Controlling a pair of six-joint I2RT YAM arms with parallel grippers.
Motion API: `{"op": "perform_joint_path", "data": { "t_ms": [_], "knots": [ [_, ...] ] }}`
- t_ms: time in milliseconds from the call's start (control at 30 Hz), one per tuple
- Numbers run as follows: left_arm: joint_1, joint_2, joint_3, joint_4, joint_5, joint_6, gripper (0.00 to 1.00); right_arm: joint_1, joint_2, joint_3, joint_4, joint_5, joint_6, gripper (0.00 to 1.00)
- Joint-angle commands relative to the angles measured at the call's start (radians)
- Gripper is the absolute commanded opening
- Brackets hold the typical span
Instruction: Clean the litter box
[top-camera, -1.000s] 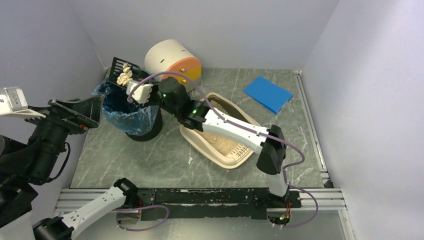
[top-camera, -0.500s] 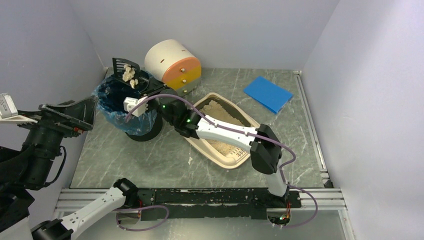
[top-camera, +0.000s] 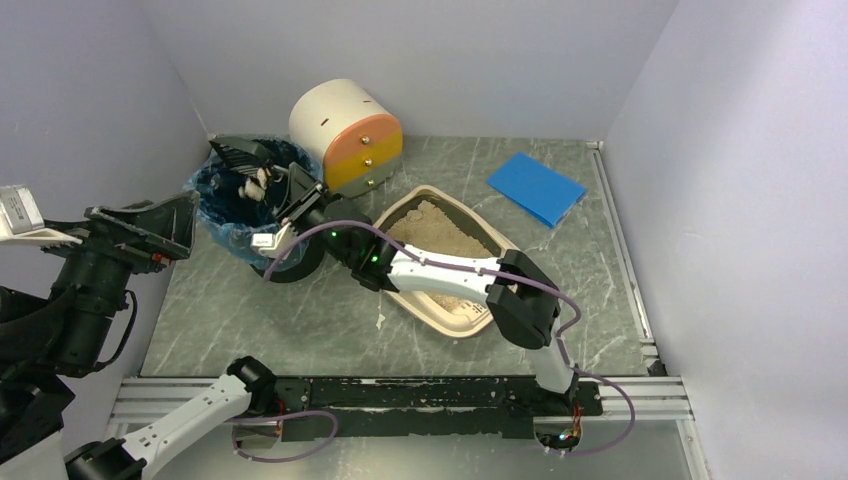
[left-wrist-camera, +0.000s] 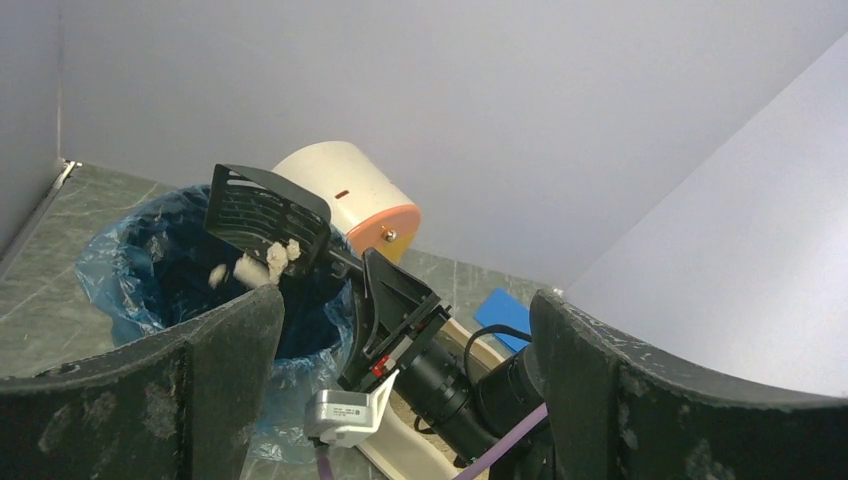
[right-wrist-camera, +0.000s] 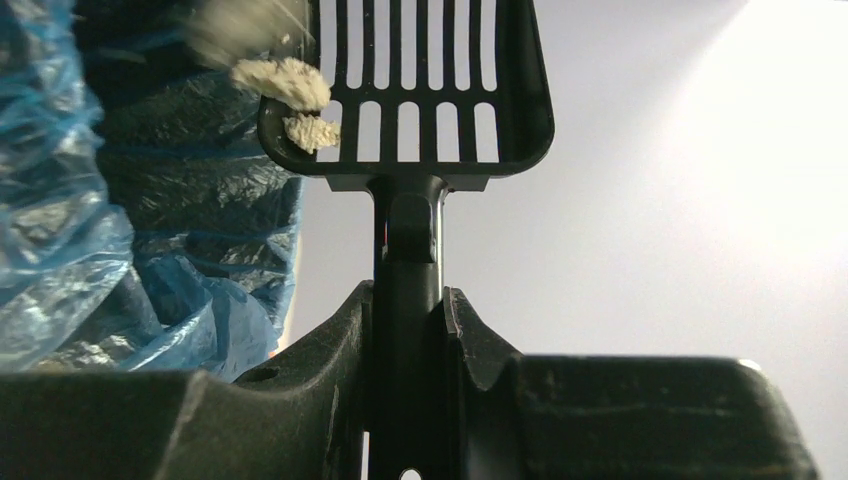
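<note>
The beige litter box (top-camera: 470, 318) with tan litter sits mid-table, partly hidden by my right arm. My right gripper (top-camera: 292, 192) is shut on the handle of a black slotted scoop (top-camera: 238, 155), also in the right wrist view (right-wrist-camera: 425, 90) and the left wrist view (left-wrist-camera: 262, 207). The scoop is tipped over the black bin with the blue liner (top-camera: 218, 215). Pale clumps (right-wrist-camera: 285, 85) slide off the scoop's edge towards the liner (right-wrist-camera: 120, 200). My left gripper (top-camera: 150, 232) is open and empty, left of the bin; its fingers (left-wrist-camera: 180, 400) frame the left wrist view.
A white drum-shaped drawer unit with orange and yellow fronts (top-camera: 345, 125) stands behind the bin. A blue pad (top-camera: 536, 187) lies at the back right. Grey walls close in on three sides.
My right gripper has rolled and lowered the scoop over the bin, so it went from level to tipped. The clumps have slid to its edge and are falling. My left arm barely moved.
</note>
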Motion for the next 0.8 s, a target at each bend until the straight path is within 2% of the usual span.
{"op": "perform_joint_path", "data": {
  "t_ms": [0,367,633,767],
  "knots": [
    [0.001,0.005,0.011,0.031,-0.013,0.014,0.97,0.007,-0.007,-0.041,0.173,-0.007,-0.181,0.00],
    [0.001,0.001,-0.013,0.041,-0.001,0.013,0.97,0.009,-0.016,-0.084,0.248,-0.012,-0.282,0.00],
    [0.001,-0.008,-0.001,0.025,-0.016,0.017,0.98,0.022,-0.014,-0.143,0.444,-0.073,-0.496,0.00],
    [0.001,-0.012,-0.013,0.027,-0.018,0.020,0.97,0.028,-0.004,-0.166,0.491,-0.113,-0.571,0.00]
  ]
}}
